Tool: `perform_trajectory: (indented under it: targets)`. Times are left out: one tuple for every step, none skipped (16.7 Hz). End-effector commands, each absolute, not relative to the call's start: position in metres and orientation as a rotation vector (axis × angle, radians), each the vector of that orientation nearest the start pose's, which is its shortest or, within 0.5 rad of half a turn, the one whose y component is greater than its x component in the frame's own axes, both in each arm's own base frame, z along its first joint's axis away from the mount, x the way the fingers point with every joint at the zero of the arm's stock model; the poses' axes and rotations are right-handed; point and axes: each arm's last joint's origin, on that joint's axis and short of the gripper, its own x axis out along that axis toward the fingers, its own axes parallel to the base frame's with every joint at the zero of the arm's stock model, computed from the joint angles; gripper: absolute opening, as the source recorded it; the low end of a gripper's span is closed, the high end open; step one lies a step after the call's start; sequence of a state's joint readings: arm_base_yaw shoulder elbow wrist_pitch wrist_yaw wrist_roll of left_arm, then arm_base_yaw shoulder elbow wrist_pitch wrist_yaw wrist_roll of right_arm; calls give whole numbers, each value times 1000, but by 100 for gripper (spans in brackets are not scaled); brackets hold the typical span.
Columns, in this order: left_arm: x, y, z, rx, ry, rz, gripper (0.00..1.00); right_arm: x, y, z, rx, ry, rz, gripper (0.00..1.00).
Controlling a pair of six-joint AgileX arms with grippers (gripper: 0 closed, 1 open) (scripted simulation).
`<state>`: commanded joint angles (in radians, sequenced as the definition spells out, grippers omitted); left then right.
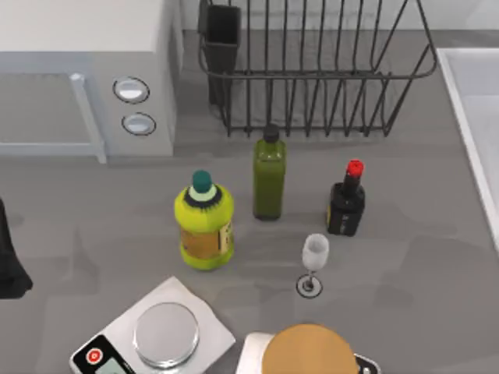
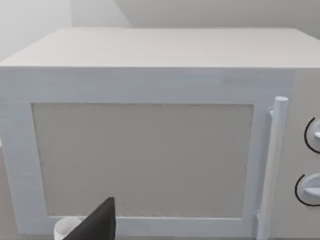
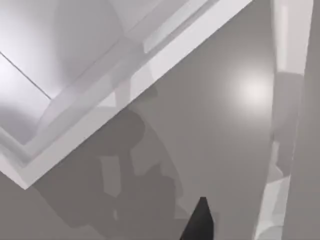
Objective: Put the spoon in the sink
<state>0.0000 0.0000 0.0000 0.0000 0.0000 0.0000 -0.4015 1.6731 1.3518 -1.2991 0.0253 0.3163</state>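
Top view, table (image 1: 437, 257): grey surface. Sink (image 1: 475, 117) sits at the right edge; pale rim and part of the basin visible. No object is seen in the visible part of the basin.

Spoon: can't locate it among the items seen.

Rear row: white microwave (image 1: 86, 78) at rear left, door handle and two round knobs facing front. Dark wire dish rack (image 1: 312, 70) at rear centre, just left of the sink, w/ a dark cup-like holder (image 1: 222, 39) at its left end.

Centre group:
- Yellow-green jug w/ teal cap (image 1: 204, 222), upright.
- Green bottle w/ black cap (image 1: 270, 175), upright, just right of the jug, in front of the rack.
- Dark bottle w/ red cap (image 1: 347, 202), upright, right of the green bottle.
- Wine glass (image 1: 313, 261), upright, in front of and between the green and dark bottles, apart from both.

Front edge: kitchen scale (image 1: 156, 339) w/ round metal pan and red button at front left; round wooden lid or board (image 1: 309, 352) on a white base to its right.

Left arm (image 1: 9, 265): dark part at the table's left edge. Left wrist view: faces the microwave door; one dark fingertip (image 2: 97, 224) seen. Finger spacing: can't tell.

Right wrist view: one dark fingertip (image 3: 200, 220) over grey surface near the sink rim. Finger spacing: can't tell.
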Motion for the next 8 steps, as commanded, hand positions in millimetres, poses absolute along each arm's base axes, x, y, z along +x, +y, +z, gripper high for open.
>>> perform_trajectory:
  targets:
    - [106,-1,160,0,0,0,100,296,-117,247,542,1554,-587,0]
    - [106,-1,160,0,0,0,100,317,-119,251,538,1558,-592,0]
    - [106,-1,160,0,0,0,100,338,-120,253,533,1560,-596,0]
    - [106,-1,160,0,0,0,100,359,-120,254,528,1559,-601,0]
    - [106,-1,160,0,0,0,100,379,-118,253,523,1558,-604,0]
    - [106,-1,160,0,0,0,100,398,-115,252,518,1553,-607,0]
    - [106,-1,160,0,0,0,100,416,-111,249,513,1546,-610,0]
    - [106,-1,160,0,0,0,100,432,-107,246,508,1538,-611,0]
